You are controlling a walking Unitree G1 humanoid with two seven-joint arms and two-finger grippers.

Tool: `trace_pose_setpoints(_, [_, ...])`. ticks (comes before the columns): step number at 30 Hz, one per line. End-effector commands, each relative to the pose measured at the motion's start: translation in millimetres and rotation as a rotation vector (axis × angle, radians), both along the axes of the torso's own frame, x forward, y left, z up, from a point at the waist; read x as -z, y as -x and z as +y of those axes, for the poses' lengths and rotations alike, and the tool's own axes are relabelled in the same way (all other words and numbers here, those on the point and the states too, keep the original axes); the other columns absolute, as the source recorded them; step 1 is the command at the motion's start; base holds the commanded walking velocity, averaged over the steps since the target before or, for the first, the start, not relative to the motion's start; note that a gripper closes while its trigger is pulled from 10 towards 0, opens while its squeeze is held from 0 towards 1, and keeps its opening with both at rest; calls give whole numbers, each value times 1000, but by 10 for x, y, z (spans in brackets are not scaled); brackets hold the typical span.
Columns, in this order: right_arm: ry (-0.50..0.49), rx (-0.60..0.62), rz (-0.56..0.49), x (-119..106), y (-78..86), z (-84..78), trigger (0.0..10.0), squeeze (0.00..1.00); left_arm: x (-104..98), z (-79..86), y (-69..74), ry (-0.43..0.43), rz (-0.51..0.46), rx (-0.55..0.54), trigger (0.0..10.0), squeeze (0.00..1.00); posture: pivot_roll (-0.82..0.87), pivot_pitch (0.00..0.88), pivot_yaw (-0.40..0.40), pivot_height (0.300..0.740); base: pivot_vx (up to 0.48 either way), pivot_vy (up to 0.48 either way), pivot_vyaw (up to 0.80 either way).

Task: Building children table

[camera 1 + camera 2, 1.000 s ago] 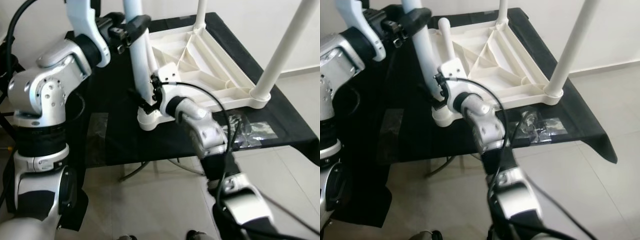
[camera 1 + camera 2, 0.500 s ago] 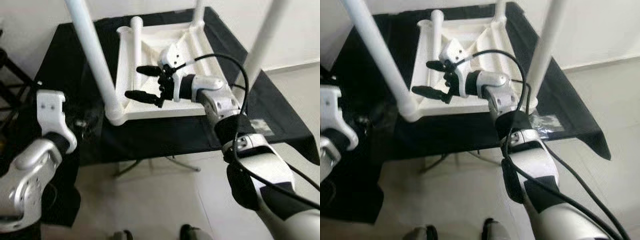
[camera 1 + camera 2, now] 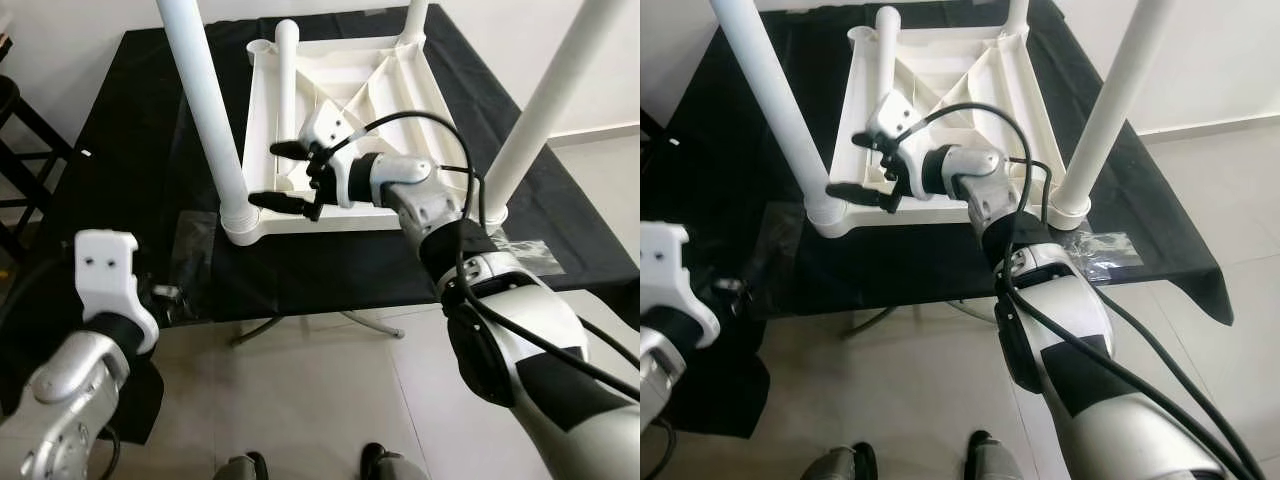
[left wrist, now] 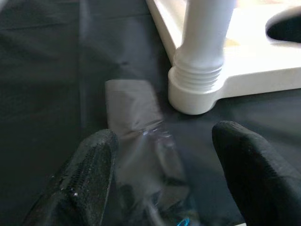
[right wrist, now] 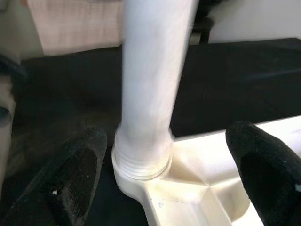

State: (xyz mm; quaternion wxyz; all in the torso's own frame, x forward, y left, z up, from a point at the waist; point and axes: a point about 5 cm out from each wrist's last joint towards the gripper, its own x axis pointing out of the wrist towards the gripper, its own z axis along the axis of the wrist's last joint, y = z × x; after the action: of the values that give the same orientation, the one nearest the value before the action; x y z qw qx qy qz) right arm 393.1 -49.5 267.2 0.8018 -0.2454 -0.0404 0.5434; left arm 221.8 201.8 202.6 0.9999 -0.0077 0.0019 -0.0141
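Two jaws: both are mine, and neither has hold of anything.
Hidden parts: my left gripper (image 4: 160, 179) sits low at the desk's near-left edge, and the eye views hide it behind my white wrist block; the wrist view is soft and blurred.
Left jaws: spread wide over a crumpled clear plastic bag (image 4: 141, 155) lying on the black cloth; what is in the bag I cannot make out.
Nearest leg: the near-left leg (image 3: 208, 110) stands just past my left fingers (image 4: 84, 179), screwed into its corner socket, its top cut off by the frame.
Child's table: the white tabletop (image 3: 350, 95) lies upside down on the black-draped desk (image 3: 120, 150), ribbed underside up.
Right jaws: my right gripper (image 3: 285, 176) hovers above the near-left part of the tabletop, fingers wide apart and pointing at that same near-left leg, which stands between them further off, not touched.
Leg count: three legs stand upright, at near-left, far-right (image 3: 415, 20) and near-right (image 3: 545, 100); a fourth leg (image 3: 287, 75) lies loose along the tabletop's left rim.
Bag count: two, the second packet (image 3: 1095, 250) lying beside the near-right corner.
Floor: two feet (image 3: 910, 462) show on the tiles below.
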Motion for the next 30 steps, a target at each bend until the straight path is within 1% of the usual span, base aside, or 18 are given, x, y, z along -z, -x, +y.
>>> trace_pose_setpoints(1, [168,-12,16,294,24,-144,10000,0,198,6,136,23,69,-69,10000,0,108,291,8,740,0,0,0])
trace_pose_setpoints(2, [217,-28,34,339,30,-238,10000,0,279,-22,206,53,100,-73,10000,0,91,281,13,740,0,0,0])
trace_pose_setpoints(3, [238,-37,48,353,33,-295,10000,0,320,-44,248,71,118,-71,10000,0,91,281,13,740,0,0,0])
trace_pose_setpoints(5, [272,-46,76,369,32,-378,10000,0,354,-73,289,84,132,-58,10000,0,84,270,13,740,0,0,0])
trace_pose_setpoints(8, [286,-47,87,377,31,-406,10000,0,359,-81,297,83,134,-52,10000,0,84,270,13,740,0,0,0])
trace_pose_setpoints(9, [331,-49,110,408,33,-464,10000,0,364,-99,314,87,136,-19,10000,0,74,257,14,740,0,0,0])
trace_pose_setpoints(10, [366,-24,130,434,21,-508,10000,0,376,-126,337,74,138,25,10000,0,68,245,14,740,0,0,0])
trace_pose_setpoints(12, [366,-24,130,434,21,-508,10000,0,376,-126,337,74,138,25,10000,0,68,245,14,740,0,0,0])
trace_pose_setpoints(14, [397,51,152,464,-17,-550,10000,0,405,-187,379,40,133,95,10000,0,65,229,14,740,0,0,0])
trace_pose_setpoints(16, [390,100,165,478,-40,-541,10000,0,429,-197,361,25,122,107,10000,0,64,216,16,740,0,0,0])
trace_pose_setpoints(17, [390,100,165,478,-40,-541,10000,0,429,-197,361,25,122,107,10000,0,64,216,16,740,0,0,0])
trace_pose_setpoints(18, [387,107,180,491,-41,-536,5961,0,435,-196,341,16,115,110,10000,0,63,205,14,740,0,0,0])
trace_pose_setpoints(19, [384,108,200,503,-38,-533,0,0,441,-195,323,10,110,110,10000,0,63,199,13,740,0,0,0])
trace_pose_setpoints(26, [409,69,218,484,-21,-575,0,0,470,-190,316,30,89,101,10000,0,57,187,10,740,0,0,0])
trace_pose_setpoints(28, [441,23,224,433,-4,-643,0,0,478,-174,320,24,84,105,10000,0,51,186,11,740,0,0,0])
trace_pose_setpoints(30, [449,19,226,425,-3,-655,0,0,483,-170,322,21,80,107,10000,0,51,186,11,740,0,0,0])
